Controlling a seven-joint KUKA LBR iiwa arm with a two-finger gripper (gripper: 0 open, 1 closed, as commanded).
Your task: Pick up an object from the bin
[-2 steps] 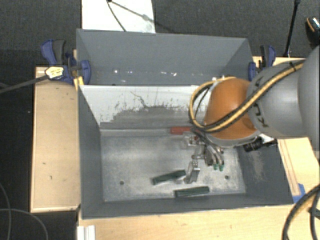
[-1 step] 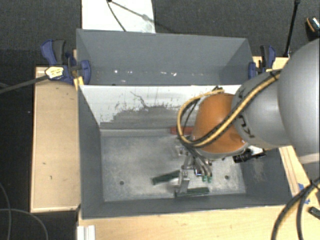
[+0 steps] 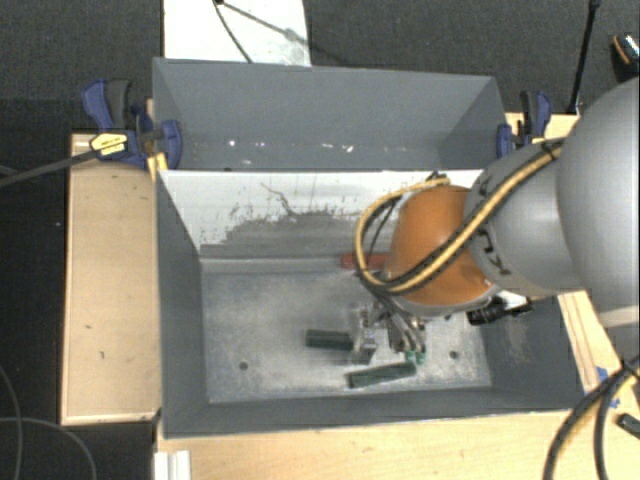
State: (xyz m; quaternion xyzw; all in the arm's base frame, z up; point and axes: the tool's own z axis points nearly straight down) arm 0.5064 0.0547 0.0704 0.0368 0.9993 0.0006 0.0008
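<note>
**Two dark green bars at the gripper's tip**

The gripper (image 3: 388, 343) stands low over the floor of the grey metal bin (image 3: 250, 368), toward its front right. A short, flat, dark green bar (image 3: 328, 340) lies just to the gripper's left in the view, with its long axis running left to right. A longer dark green bar (image 3: 378, 375) lies just in front, nearly parallel, its right end reaching under the tip. Whether the gripper is open or closed, or has hold of either bar, cannot be told.
</note>
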